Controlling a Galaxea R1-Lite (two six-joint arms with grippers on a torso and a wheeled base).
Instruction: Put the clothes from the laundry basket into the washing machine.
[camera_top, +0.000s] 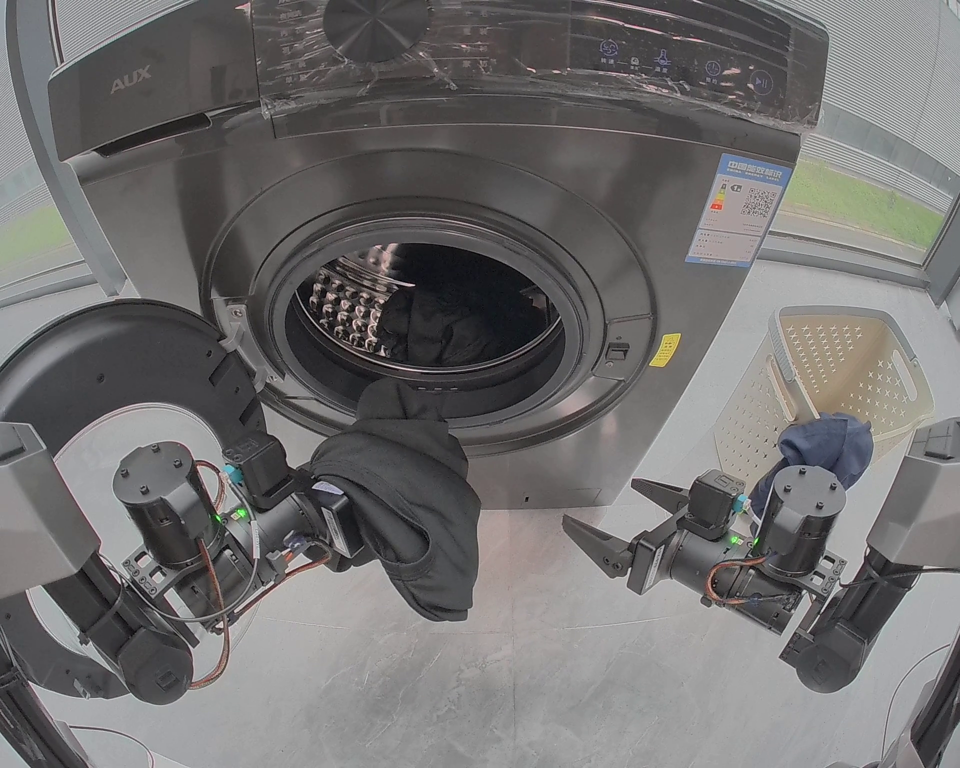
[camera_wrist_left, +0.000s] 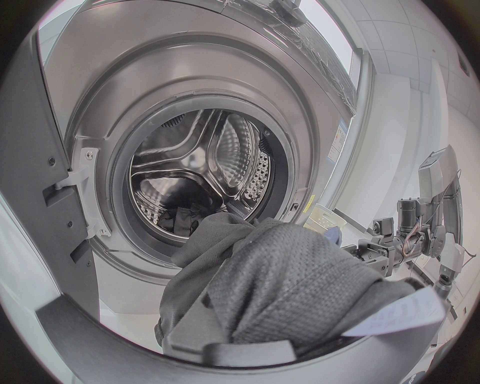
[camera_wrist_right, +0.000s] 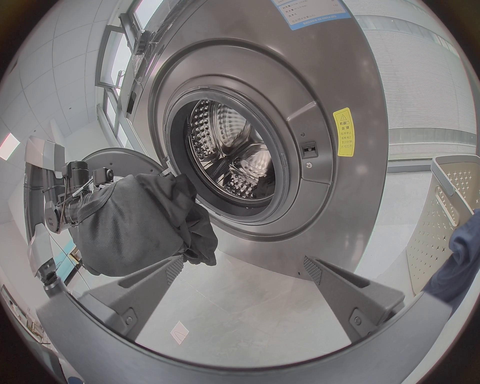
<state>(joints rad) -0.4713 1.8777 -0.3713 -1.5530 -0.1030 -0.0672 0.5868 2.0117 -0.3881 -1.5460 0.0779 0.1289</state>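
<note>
1. While the left pincer (camera_top: 338, 520) is clamped on it, the black garment (camera_top: 410, 500) hangs bunched in the air above the floor (camera_top: 520, 660). It is just in front of the washing machine (camera_top: 640, 200) and below the mouth. Its upper end lies against the lower rim of the port (camera_top: 500, 412), and the rest sags down outside.
2. Inside the drum (camera_top: 350, 300), a heap of dark clothes (camera_top: 440, 320) lies at the bottom, so part of the load is in.
3. At the left of the machine, the door (camera_top: 110, 360) stands swung wide open and leaves the mouth free.
4. On the right, the right pincer (camera_top: 622, 518) hovers low over the floor with its jaws spread and nothing between them, pointing toward the machine.
5. Behind it, the laundry basket (camera_top: 850, 350) stands on the floor off the machine's right front corner. A blue garment (camera_top: 825, 445) is draped over the basket's near rim.
6. My reading of the step: the black piece is being loaded and is not yet through the port.
7. The next move calls for lifting the bundle over the rim and pushing it deep enough that the trailing fabric clears the lip, then letting go. The blue piece would come after that.
</note>
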